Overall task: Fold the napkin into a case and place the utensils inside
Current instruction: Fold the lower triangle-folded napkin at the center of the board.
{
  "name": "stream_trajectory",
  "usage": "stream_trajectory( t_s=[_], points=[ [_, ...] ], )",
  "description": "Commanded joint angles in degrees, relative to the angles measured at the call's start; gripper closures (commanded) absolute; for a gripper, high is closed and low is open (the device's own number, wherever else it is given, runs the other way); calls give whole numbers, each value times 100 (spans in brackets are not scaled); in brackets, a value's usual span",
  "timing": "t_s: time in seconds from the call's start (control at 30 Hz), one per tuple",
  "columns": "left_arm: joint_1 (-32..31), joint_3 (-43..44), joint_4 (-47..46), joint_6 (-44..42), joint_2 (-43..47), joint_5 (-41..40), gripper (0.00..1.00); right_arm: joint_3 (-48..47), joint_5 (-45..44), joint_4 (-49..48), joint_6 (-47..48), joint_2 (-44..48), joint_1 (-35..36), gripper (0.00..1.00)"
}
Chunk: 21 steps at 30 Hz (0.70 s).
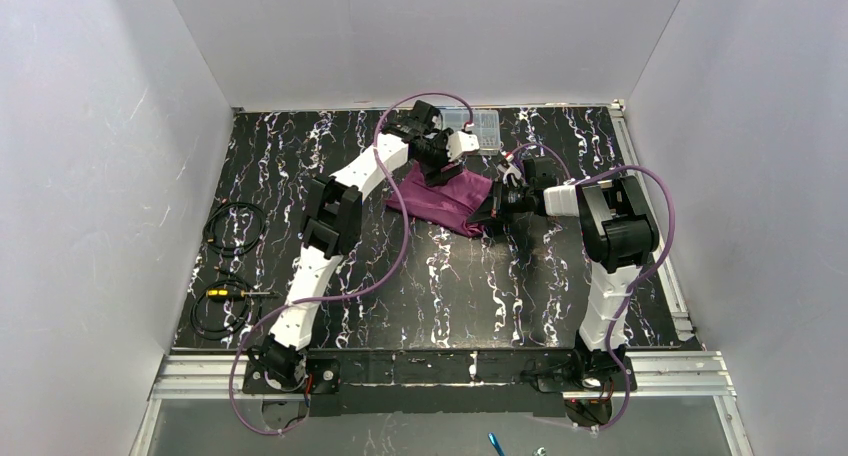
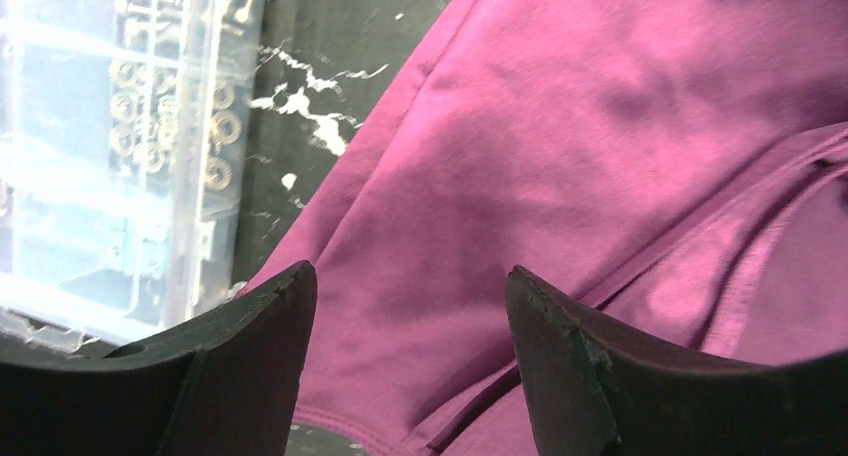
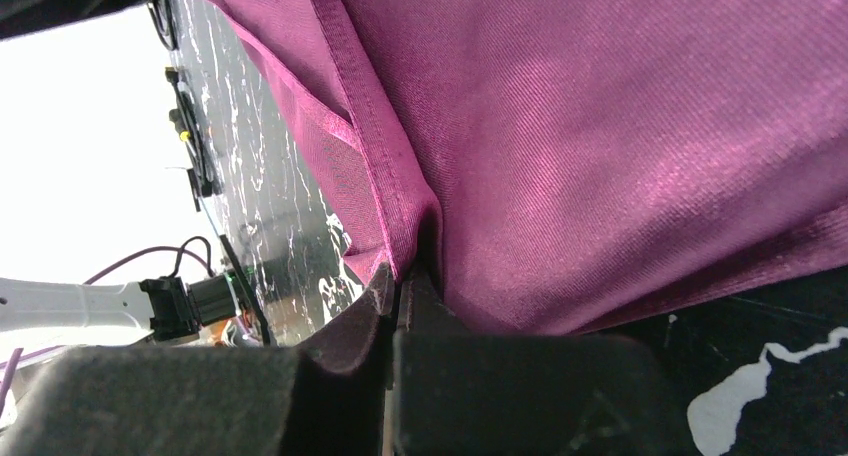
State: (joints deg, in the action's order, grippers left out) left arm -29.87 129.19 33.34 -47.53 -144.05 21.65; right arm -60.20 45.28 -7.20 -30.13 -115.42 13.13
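**Left gripper** [image 2: 410, 281]: the jaws stand apart with no cloth pinched. Its two dark fingers [image 2: 250, 366] rise from the 6 o'clock edge of the wrist view and frame the napkin [image 2: 600, 126] below them. Whether the tips touch the fabric cannot be told. Seen from overhead, the left gripper [image 1: 437, 166] sits over the napkin's 11 o'clock corner.

**Right gripper** [image 3: 400, 291]: the jaws are pressed together on a hemmed fold of the napkin [image 3: 620, 126], and the seam runs down into the pinch from 11 o'clock. Seen from overhead, the right gripper [image 1: 493, 211] meets the cloth at its 3 o'clock edge, with its arm reaching in from the right.

**Napkin** [image 1: 450, 201]: plum-purple cloth with a slight sheen, lying loosely folded and creased on the table [image 1: 450, 296], which is black with white veins. It lies at about 12 o'clock from the table's centre, between the two grippers. In the left wrist view a doubled hem crosses the cloth toward 2 o'clock.

**Clear plastic box** [image 1: 478, 131]: stands on the table at 1 o'clock from the napkin, near it but apart, with a strip of bare table between them. The left wrist view shows the box [image 2: 100, 156] at 9 o'clock, with small ring-shaped metal parts in its compartments.

**Black cables** [image 1: 232, 228]: one coil lies at the table's 9 o'clock edge and a second coil [image 1: 218, 306] at 8 o'clock. Both are well apart from the cloth.
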Motion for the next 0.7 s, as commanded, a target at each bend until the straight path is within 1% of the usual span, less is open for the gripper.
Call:
stream_trajectory(
  t_s=[0.0, 0.07, 0.1, 0.2, 0.27, 0.3, 0.37, 0.4, 0.57, 0.67],
  points=[
    [-19, -302, -190, 8, 643, 861, 29, -2, 47, 172, 164, -20, -22, 99],
    [-19, -142, -205, 37, 431, 868, 25, 25, 74, 153, 180, -25, -28, 99],
    [-20, 218, -43, 42, 260, 879, 24, 52, 94, 153, 189, -18, -27, 99],
    [-19, 1098, 564, 42, -283, 957, 26, 137, 187, 147, 246, 39, -22, 99],
    [-15, 1132, 573, 56, -350, 976, 26, 163, 238, 223, 312, 67, -14, 99],
    [-11, 1039, 485, 48, -327, 1001, 24, 188, 252, 244, 339, 92, -20, 99],
    [-5, 785, 209, 101, -251, 989, 15, 227, 306, 246, 351, 107, -5, 99],
    [-6, 742, 136, 111, -255, 998, 13, 246, 311, 246, 350, 107, -3, 99],
    [-2, 1002, 426, 45, -504, 1016, 13, 238, 345, 213, 336, 156, 8, 99],
    [31, 1008, 587, -50, -560, 1050, 17, 240, 389, 226, 352, 217, 15, 99]
  ],
)
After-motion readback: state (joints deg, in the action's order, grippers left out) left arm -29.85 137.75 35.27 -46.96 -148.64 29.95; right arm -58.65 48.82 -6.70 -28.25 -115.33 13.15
